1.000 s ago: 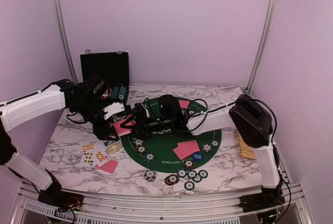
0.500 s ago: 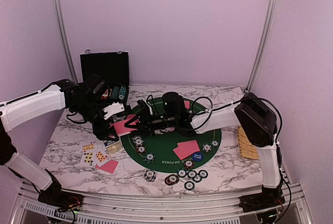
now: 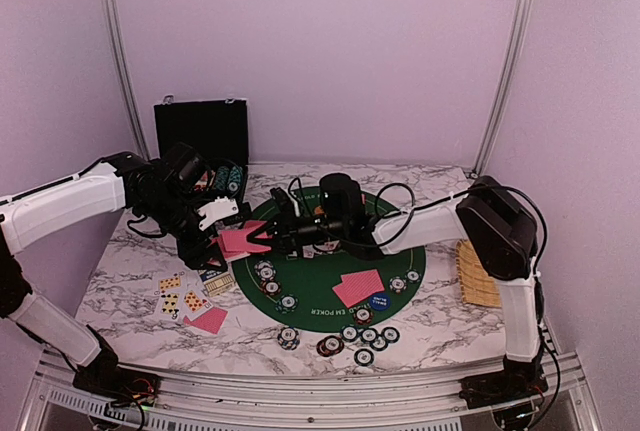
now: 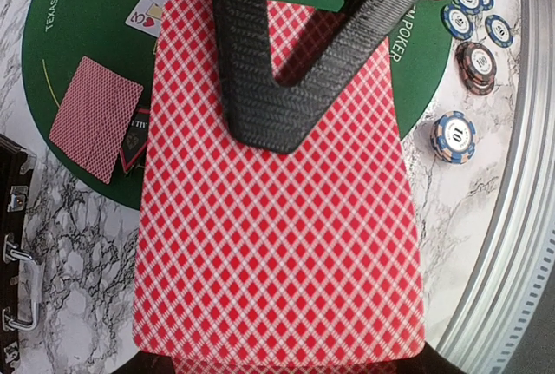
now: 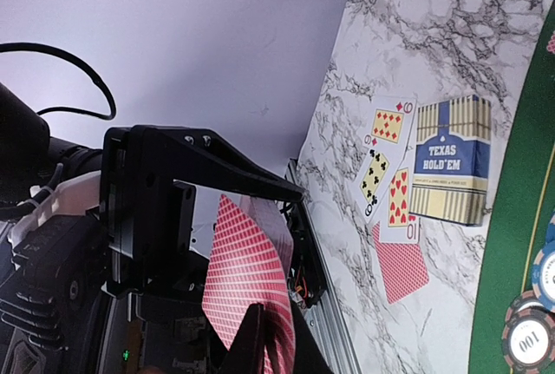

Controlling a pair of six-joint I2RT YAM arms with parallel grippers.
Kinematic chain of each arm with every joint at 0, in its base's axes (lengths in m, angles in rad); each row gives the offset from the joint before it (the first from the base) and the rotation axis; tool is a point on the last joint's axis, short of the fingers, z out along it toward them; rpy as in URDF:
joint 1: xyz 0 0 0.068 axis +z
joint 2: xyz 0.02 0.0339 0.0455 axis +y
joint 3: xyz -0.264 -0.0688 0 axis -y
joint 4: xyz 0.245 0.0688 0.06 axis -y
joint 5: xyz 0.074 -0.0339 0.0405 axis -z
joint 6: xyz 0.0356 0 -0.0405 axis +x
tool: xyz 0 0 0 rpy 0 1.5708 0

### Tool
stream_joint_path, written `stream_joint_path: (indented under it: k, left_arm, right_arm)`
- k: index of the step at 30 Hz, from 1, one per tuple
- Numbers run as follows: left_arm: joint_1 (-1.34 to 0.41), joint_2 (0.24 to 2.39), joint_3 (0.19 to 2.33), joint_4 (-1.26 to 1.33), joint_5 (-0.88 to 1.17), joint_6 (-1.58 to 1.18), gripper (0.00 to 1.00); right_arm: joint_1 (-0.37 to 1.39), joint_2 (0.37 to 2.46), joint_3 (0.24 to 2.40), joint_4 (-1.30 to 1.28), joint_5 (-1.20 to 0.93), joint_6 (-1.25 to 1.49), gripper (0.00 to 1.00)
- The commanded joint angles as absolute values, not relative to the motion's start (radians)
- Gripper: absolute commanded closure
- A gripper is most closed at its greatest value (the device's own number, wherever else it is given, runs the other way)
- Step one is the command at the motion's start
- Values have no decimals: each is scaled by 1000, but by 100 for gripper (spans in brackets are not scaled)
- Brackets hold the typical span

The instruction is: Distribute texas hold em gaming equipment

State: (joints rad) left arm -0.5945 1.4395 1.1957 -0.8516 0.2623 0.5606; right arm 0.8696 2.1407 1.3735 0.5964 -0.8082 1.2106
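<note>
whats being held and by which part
Red-backed cards, clamped at one short end by the left gripper; the right gripper lies shut on the opposite end, hold unclear.

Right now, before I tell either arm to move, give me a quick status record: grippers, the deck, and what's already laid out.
left gripper: clamped on the deck of red-backed cards
right gripper: shut, tips together on the deck's top card; real grip unclear
green mat: face-down cards, several chips
front of mat: chip cluster
left of mat: face-up cards, card box
</note>
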Motion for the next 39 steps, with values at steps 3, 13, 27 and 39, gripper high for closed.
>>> stream_joint_path:
  k: [3, 13, 27, 39]
  left_arm:
    - [-589, 1440, 1204, -851, 282, 562, 100]
    - [-589, 1434, 1203, -851, 283, 561, 100]
    - [-589, 1437, 1204, -850, 281, 563, 100]
    - [-588, 1447, 1212, -851, 290, 559, 100]
  right_arm:
    - [855, 2096, 1342, 607, -832, 1221, 95]
    - [823, 2063, 1308, 599, -851, 1213, 97]
    - [722, 1980, 1199, 564, -874, 1170, 100]
    - [572, 1937, 1163, 383, -846, 1020, 100]
